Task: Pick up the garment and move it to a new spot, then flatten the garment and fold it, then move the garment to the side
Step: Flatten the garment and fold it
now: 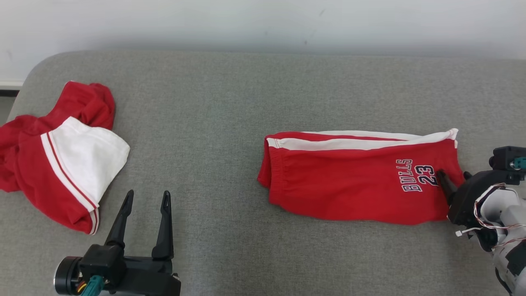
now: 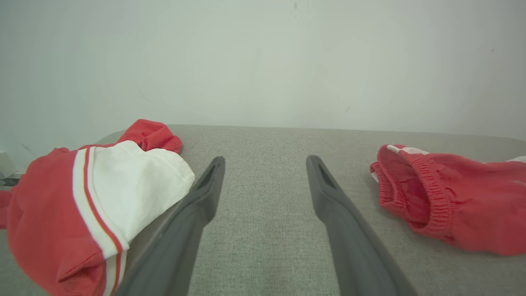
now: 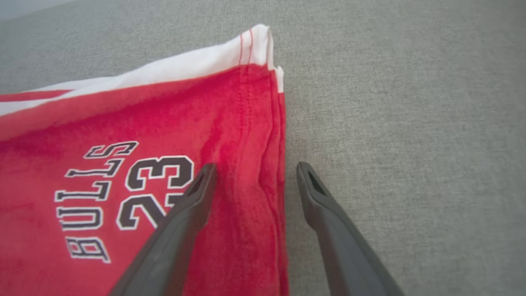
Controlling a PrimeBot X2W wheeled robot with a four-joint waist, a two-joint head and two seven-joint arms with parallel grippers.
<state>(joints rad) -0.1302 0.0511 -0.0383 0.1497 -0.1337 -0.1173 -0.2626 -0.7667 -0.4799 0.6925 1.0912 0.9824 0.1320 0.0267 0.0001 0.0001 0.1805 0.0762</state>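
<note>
The garment (image 1: 357,181), red shorts with white side stripes and "BULLS 23" lettering, lies folded flat on the grey padded surface (image 1: 205,123) at the right. Its elastic waistband end (image 2: 415,197) points left. My right gripper (image 1: 454,176) is open at the shorts' right hem. In the right wrist view one finger is over the red fabric (image 3: 123,144) beside the number and the other over bare grey cloth, so the right gripper (image 3: 255,166) straddles the hem edge with nothing clamped. My left gripper (image 1: 148,193) stands open and empty at the lower left, and the left wrist view shows the left gripper (image 2: 266,158) over bare surface.
A second red and white garment (image 1: 61,164) lies crumpled at the far left, just left of my left fingers (image 2: 197,197). A pale wall (image 1: 263,24) runs behind the surface's far edge. The surface's rounded left corner is at the upper left.
</note>
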